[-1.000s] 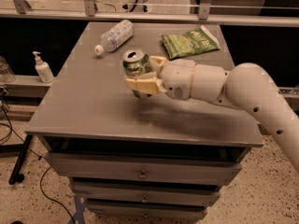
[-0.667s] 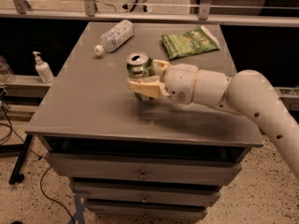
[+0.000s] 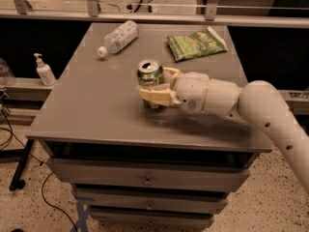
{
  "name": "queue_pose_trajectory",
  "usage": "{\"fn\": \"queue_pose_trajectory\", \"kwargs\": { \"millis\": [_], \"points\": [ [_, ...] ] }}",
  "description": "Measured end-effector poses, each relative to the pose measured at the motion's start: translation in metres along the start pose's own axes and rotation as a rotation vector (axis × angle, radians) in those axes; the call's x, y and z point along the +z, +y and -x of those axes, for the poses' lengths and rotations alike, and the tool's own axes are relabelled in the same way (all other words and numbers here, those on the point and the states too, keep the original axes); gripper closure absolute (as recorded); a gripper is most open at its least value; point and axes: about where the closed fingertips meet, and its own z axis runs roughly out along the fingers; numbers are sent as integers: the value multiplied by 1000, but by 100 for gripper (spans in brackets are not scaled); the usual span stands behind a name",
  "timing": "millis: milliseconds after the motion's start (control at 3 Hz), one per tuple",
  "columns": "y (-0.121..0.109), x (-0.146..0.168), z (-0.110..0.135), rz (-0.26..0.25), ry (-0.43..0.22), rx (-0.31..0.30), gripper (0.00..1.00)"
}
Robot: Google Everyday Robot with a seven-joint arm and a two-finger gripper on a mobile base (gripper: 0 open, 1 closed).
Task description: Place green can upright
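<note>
Green can (image 3: pixel 150 79) upright just right of the tabletop's centre, silver top and pull-tab facing the ceiling. Opening around it, the gripper (image 3: pixel 153 84): one cream finger (image 3: pixel 158 96) across the near side of the can, the other (image 3: pixel 172 73) behind its far side. Base either on the surface or just above it, impossible to tell; dark shadow directly beneath. White rounded arm (image 3: pixel 260 105) reaching in from the right, low over the table and past its right edge.

Flat grey tabletop (image 3: pixel 87 110), matte, with a faint sheen just in front of the gripper. Toward the far left corner, a clear plastic bottle (image 3: pixel 119 35) on its side, white cap (image 3: pixel 101 51) pointing to the near left. Toward the far right, a flat green snack bag (image 3: pixel 195 43), well apart from the can. Under the top, a stack of grey drawers (image 3: pixel 106 175) with small central pulls.

Left of the cabinet, a white pump bottle (image 3: pixel 44 71) standing on a low ledge (image 3: pixel 24 87). Behind the table, a dark gap, then a pale metal rail (image 3: pixel 145 17) with upright posts. Below, speckled floor (image 3: pixel 260 207), black cables (image 3: pixel 48 197) trailing on the left, and a slanted black leg (image 3: pixel 21 166) beside them.
</note>
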Motion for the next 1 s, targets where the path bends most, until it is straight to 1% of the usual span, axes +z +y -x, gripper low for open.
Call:
{"fn": "queue_pose_trajectory", "kwargs": {
  "millis": [333,667,1000],
  "points": [
    [2,-4,4,2,-2,6,16],
    [3,-7,4,7,-17,6,0],
    [5,-13,2,21,-38,1,0]
  ]
}}
